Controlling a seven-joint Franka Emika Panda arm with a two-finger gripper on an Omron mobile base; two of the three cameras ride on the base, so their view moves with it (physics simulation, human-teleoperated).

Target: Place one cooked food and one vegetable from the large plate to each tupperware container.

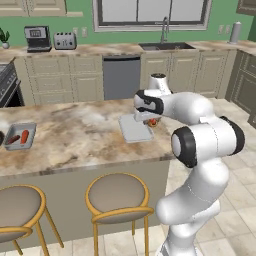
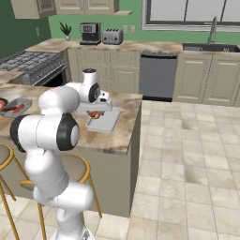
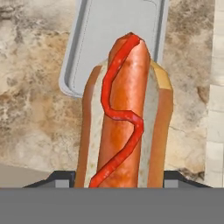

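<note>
My gripper (image 3: 118, 183) is shut on a hot dog (image 3: 124, 122), a sausage in a bun with a wavy line of ketchup, held lengthwise between the fingers. A pale grey tupperware container (image 3: 116, 39) lies on the counter just beyond the hot dog's tip and holds nothing. In the left base view the hot dog (image 1: 153, 122) hangs under the hand at the right edge of that container (image 1: 134, 130). The second tupperware container (image 1: 20, 136) sits far left with two reddish-orange pieces of food in it. The large plate's dark rim (image 1: 1, 138) peeks in at the left edge.
The marble counter (image 1: 75, 135) ends just right of the near container, with tiled floor beyond. Two round stools (image 1: 117, 197) stand below the counter's front edge. A stove (image 2: 28, 63) is at the far left of the right base view.
</note>
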